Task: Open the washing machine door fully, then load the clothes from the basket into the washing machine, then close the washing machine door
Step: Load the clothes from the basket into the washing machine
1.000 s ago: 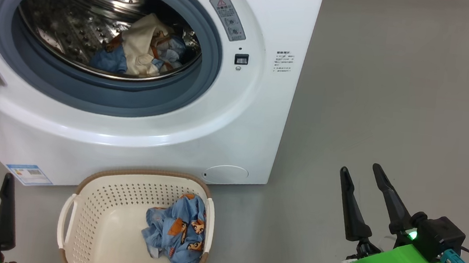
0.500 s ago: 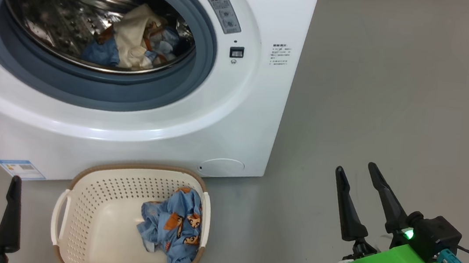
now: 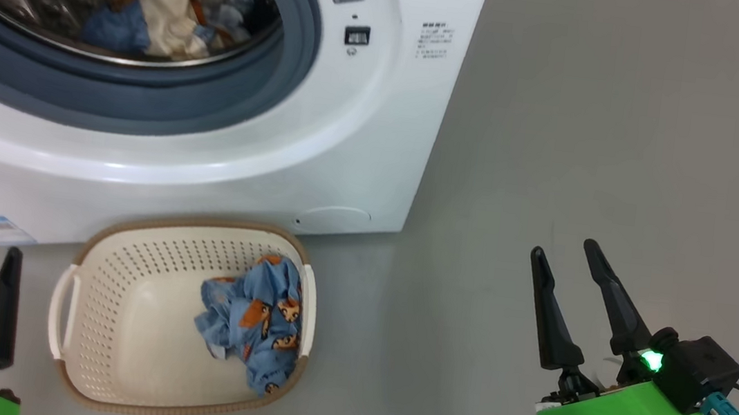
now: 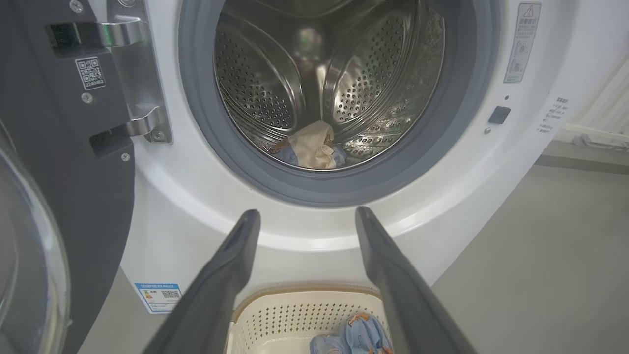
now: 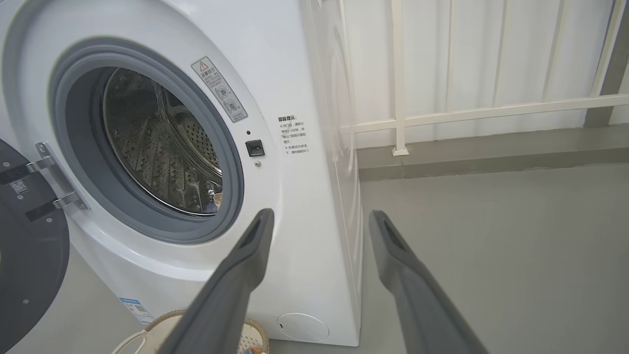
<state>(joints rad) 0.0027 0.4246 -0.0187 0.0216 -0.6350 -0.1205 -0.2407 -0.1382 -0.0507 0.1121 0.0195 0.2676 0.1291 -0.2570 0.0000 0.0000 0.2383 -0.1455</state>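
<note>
A: Which step is this?

B: Loading, I'd say. The door [image 4: 59, 147] hangs swung open at 9 o'clock in the left wrist view, and some clothes [image 3: 162, 10], beige and blue, already lie low in the drum [image 4: 275, 88] of the washing machine [image 3: 350, 129].

A: Anything left to load?

B: One crumpled blue garment [image 3: 255, 323] with orange faces. It lies in the basket [image 3: 125, 277], against the wall on the basket's 3 o'clock side. The basket stands on the floor [image 3: 595, 122] right in front of the machine, at 7 o'clock in the head view.

A: And the hands?

B: The left fingers [image 3: 6, 277] are spread wide and hold nothing. They hover at 8 o'clock, just beside the basket's 9 o'clock handle. The right fingers [image 3: 541, 276] are just as wide and empty, at 4 o'clock and well apart from the basket.

A: So what does the next move call for?

B: Probably a reach down into the basket, with one finger on each side of a thick fold of the garment, then a firm pinch. After that, a lift toward 11 o'clock, over the grey seal [image 4: 344, 189] and deep into the drum before letting go.

A: Which arm?

B: I can't say. The left is nearer the basket, but the garment lies on the far side from it.

A: And the door?

B: Not yet. It closes once the basket is empty.
</note>
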